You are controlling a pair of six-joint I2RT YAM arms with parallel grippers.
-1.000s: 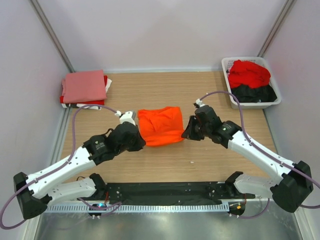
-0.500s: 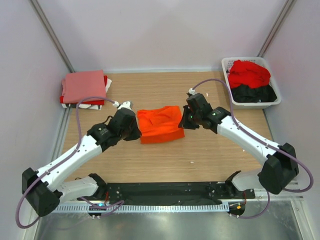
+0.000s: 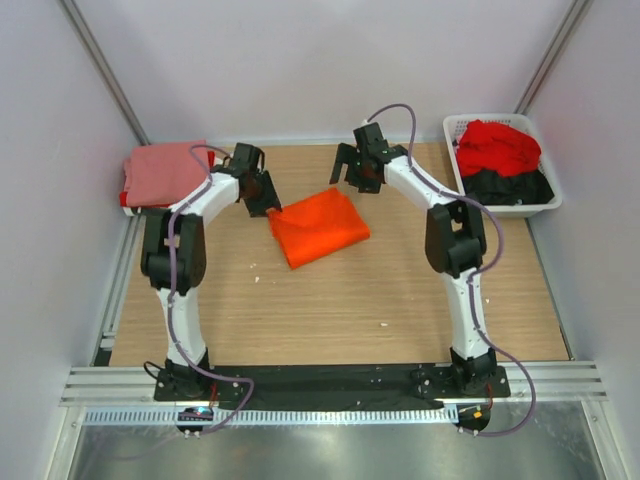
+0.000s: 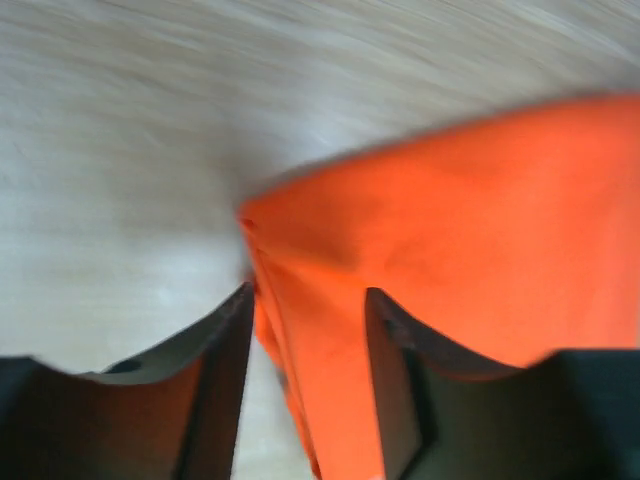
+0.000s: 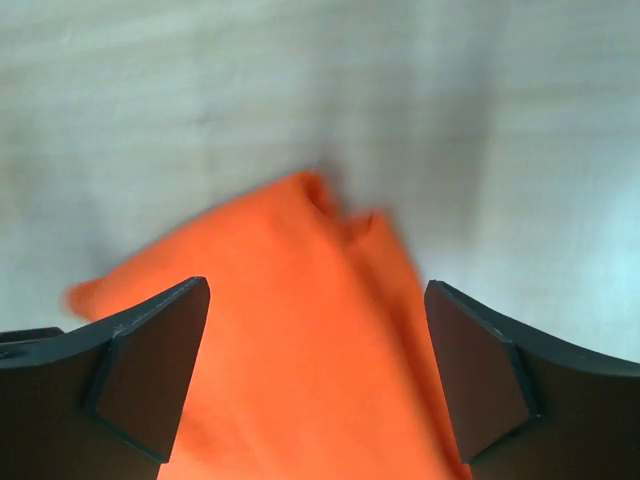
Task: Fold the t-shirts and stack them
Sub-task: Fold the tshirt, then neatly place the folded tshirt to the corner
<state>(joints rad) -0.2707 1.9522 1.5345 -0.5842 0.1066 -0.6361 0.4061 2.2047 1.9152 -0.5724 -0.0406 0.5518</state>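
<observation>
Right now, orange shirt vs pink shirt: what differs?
The orange shirt lies in the middle of the table, skewed to its edges; the pink shirt sits in the far-left corner, roughly square to them. Orange is bright and saturated; pink is paler. Both are folded flat.

Your two arms are the same build: the left arm [image 3: 175,320] and the right arm [image 3: 468,310] have smooth white shell links joined by bulky black joint housings. Just behind the left gripper [image 3: 268,205] and the right gripper [image 3: 352,178] sits a blocky black wrist unit. A thin mauve-grey cable [image 3: 205,152] loops from behind the left gripper along its arm, and a matching cable [image 3: 398,107] arcs from behind the right. Up close, the left fingers [image 4: 215,400] and the right fingers [image 5: 150,370] are matt dark grey wedges with flat inner faces and bevelled tips. Farthest from the grippers are black mounts on a black plate [image 3: 330,378], fronted by a ribbed silver rail [image 3: 330,415].
</observation>
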